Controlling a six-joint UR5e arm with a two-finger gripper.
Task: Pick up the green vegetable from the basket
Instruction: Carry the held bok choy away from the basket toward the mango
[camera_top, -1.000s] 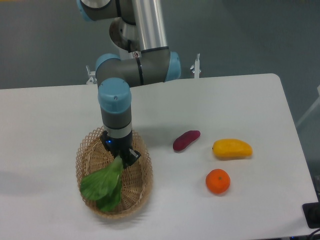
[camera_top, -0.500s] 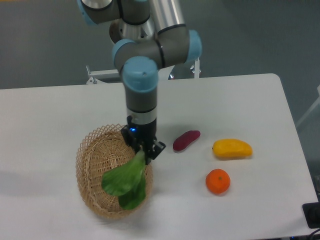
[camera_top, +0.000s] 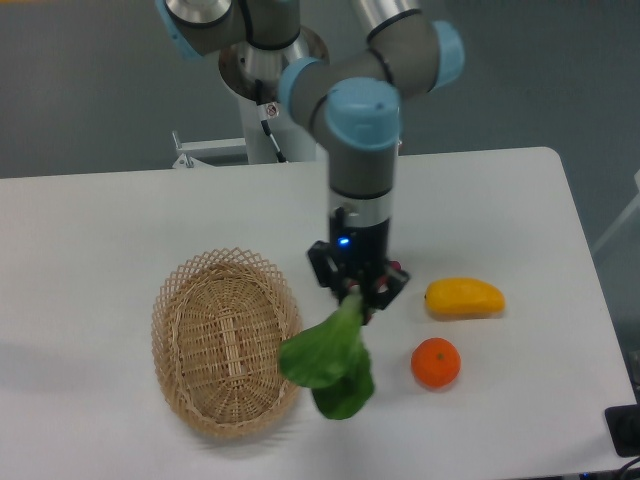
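The green vegetable (camera_top: 330, 360), a bok choy with broad dark leaves, hangs in the air from my gripper (camera_top: 355, 293), which is shut on its pale stem end. It dangles to the right of the basket (camera_top: 190, 370), outside the rim, above the white table. The oval wicker basket has nothing in it. My arm comes down from the top of the view, and the gripper stands between the basket and the yellow fruit.
An orange (camera_top: 436, 363) lies just right of the hanging leaves. A yellow mango-like fruit (camera_top: 464, 297) sits right of the gripper. The purple item seen earlier is hidden behind the gripper. The table's right edge (camera_top: 590, 290) is well away.
My gripper has carried the green vegetable rightward, out of the basket and over its right rim. The basket now holds nothing. The purple item is now covered by the gripper.
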